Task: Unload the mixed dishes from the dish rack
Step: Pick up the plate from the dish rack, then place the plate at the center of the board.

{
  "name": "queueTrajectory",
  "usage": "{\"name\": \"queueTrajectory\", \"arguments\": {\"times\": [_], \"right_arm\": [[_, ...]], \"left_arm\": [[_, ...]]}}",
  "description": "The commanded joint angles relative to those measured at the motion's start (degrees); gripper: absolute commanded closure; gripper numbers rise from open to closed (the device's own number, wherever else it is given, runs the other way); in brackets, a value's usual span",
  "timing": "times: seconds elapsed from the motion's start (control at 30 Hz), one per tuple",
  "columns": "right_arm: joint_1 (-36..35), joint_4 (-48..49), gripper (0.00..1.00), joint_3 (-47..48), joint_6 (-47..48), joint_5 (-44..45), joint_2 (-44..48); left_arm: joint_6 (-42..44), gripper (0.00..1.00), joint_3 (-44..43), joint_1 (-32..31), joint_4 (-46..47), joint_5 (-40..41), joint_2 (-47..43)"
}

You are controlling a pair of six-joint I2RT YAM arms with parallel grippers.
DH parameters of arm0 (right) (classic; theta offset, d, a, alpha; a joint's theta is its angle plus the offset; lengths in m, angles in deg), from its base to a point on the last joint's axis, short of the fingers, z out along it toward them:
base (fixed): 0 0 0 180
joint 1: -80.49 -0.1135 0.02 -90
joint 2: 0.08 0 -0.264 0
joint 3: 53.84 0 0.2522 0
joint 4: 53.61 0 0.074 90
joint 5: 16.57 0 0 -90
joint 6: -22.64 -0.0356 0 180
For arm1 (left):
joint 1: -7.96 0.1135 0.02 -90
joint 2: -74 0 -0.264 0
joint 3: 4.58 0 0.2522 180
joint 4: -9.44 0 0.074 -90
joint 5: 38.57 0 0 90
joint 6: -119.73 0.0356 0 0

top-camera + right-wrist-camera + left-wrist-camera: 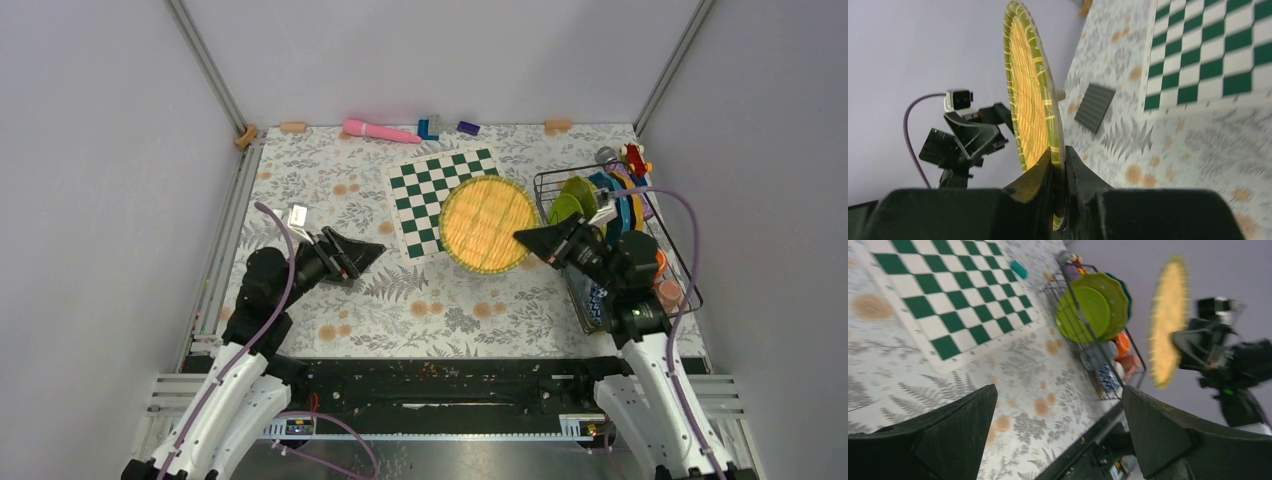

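Note:
The dish rack (pixel 690 285) stands at the right and holds lime-green plates (pixel 572 198), a teal plate (pixel 628 212), a patterned bowl (pixel 597 302), an orange cup (pixel 661 262) and a pink cup (pixel 669 293). My right gripper (pixel 520 238) is shut on the rim of a yellow-orange plate with a green rim (pixel 487 223), held above the table just left of the rack. In the right wrist view the gripper (pixel 1058 161) pinches the plate (pixel 1030 90) edge-on. My left gripper (pixel 380 250) is open and empty over the table's left middle (pixel 1058 400). The left wrist view shows the rack (pixel 1137 354) and the held plate (pixel 1168 320).
A green-and-white chessboard (pixel 425 190) lies partly under the held plate. A grey studded baseplate (pixel 1094 100) lies on the floral cloth near the left arm. A pink toy (pixel 380 130), blue bricks (pixel 428 127) and a purple piece (pixel 468 127) lie along the far edge. A red toy (pixel 633 157) sits at the rack's far corner.

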State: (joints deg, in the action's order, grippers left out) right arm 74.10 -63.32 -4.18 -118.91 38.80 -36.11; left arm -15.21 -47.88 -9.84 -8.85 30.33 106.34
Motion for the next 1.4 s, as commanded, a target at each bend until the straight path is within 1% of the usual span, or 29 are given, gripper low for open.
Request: {"name": "queueTrajectory", "arguments": {"times": [0.0, 0.07, 0.17, 0.33, 0.43, 0.47, 0.5, 0.53, 0.57, 0.67, 0.73, 0.77, 0.8, 0.83, 0.93, 0.97, 1.03, 1.07, 1.1, 1.13, 1.2, 1.33, 1.37], "right_arm": [[-5.72, 12.50, 1.00, -5.18, -6.94, -2.14, -2.76], [-8.00, 16.98, 1.00, -7.94, -9.06, -1.28, -4.43], [-10.97, 17.66, 1.00, -8.85, -8.38, -0.89, -7.13], [-15.43, 17.99, 1.00, -8.07, -7.17, -2.24, -13.51], [-16.99, 22.25, 1.00, -7.91, -8.45, -5.02, -16.64], [-17.51, 23.62, 1.00, -8.18, -8.89, -5.35, -17.26], [-17.99, 24.17, 1.00, -8.29, -8.93, -5.46, -17.67], [-18.30, 24.01, 1.00, -8.32, -8.69, -5.33, -17.89], [-18.50, 23.68, 1.00, -8.28, -8.40, -5.21, -17.99], [-18.86, 23.28, 1.00, -8.37, -7.94, -4.85, -17.83], [-19.00, 22.97, 1.00, -8.42, -7.51, -4.71, -17.30], [-19.06, 22.36, 0.99, -8.42, -7.19, -4.51, -17.10], [-19.09, 21.41, 0.94, -8.32, -6.75, -4.10, -16.81], [-19.12, 20.35, 0.86, -8.19, -5.95, -3.72, -16.41], [-19.10, 14.77, 0.56, -6.96, -2.83, -1.24, -15.14], [-19.10, 13.04, 0.43, -6.58, -1.81, -0.32, -14.57], [-19.07, 7.10, 0.28, -5.38, 1.02, 2.66, -13.24], [-19.04, 3.66, 0.15, -4.61, 2.71, 4.66, -12.46], [-19.03, 0.17, 0.04, -3.69, 4.53, 7.44, -11.68], [-19.07, -3.02, 0.01, -3.00, 6.09, 10.77, -10.54], [-19.06, -9.93, 0.00, -2.07, 8.25, 18.02, -8.03], [-19.01, -15.07, 0.00, -2.43, 9.90, 29.06, -1.63], [-19.08, -15.75, 0.01, -2.61, 10.11, 30.64, -0.46]], "left_arm": [[-7.71, 0.01, 4.10, 0.16, 18.31, -14.02, 2.08], [-9.72, 0.01, 6.33, 0.14, 23.90, -17.59, 4.57], [-11.85, 0.01, 7.48, -0.70, 28.59, -20.22, 9.42], [-12.56, 0.02, 7.48, -4.68, 33.83, -20.14, 16.33], [-12.21, 0.08, 6.60, -6.26, 33.98, -18.88, 18.57], [-12.18, 0.13, 6.45, -6.59, 33.90, -18.34, 19.17], [-12.26, 0.22, 6.43, -6.82, 33.89, -17.94, 19.63], [-12.39, 0.36, 6.30, -7.01, 33.89, -17.75, 20.24], [-12.44, 0.47, 6.13, -7.15, 33.82, -17.93, 20.76], [-12.27, 0.75, 5.60, -7.88, 32.51, -17.44, 22.12], [-12.01, 0.98, 5.51, -8.20, 31.36, -16.82, 22.72], [-12.02, 1.00, 5.58, -8.29, 31.07, -16.55, 22.80], [-12.07, 1.00, 5.81, -8.38, 31.07, -16.26, 22.73], [-12.16, 1.00, 6.01, -8.51, 31.08, -15.87, 22.44], [-12.58, 1.00, 6.72, -8.56, 30.23, -14.60, 21.27], [-12.68, 1.00, 6.96, -8.52, 29.51, -14.12, 20.75], [-12.77, 1.00, 7.51, -8.56, 28.07, -13.21, 19.75], [-12.84, 1.00, 7.89, -8.56, 27.23, -12.81, 19.11], [-12.76, 1.00, 8.30, -8.55, 26.38, -12.44, 18.51], [-12.71, 1.00, 8.74, -8.56, 25.07, -12.09, 17.89], [-12.31, 1.00, 9.90, -8.55, 23.27, -11.68, 16.77], [-11.04, 1.00, 12.43, -8.56, 19.69, -9.90, 14.63], [-10.70, 1.00, 13.01, -8.52, 18.54, -9.44, 14.32]]}}
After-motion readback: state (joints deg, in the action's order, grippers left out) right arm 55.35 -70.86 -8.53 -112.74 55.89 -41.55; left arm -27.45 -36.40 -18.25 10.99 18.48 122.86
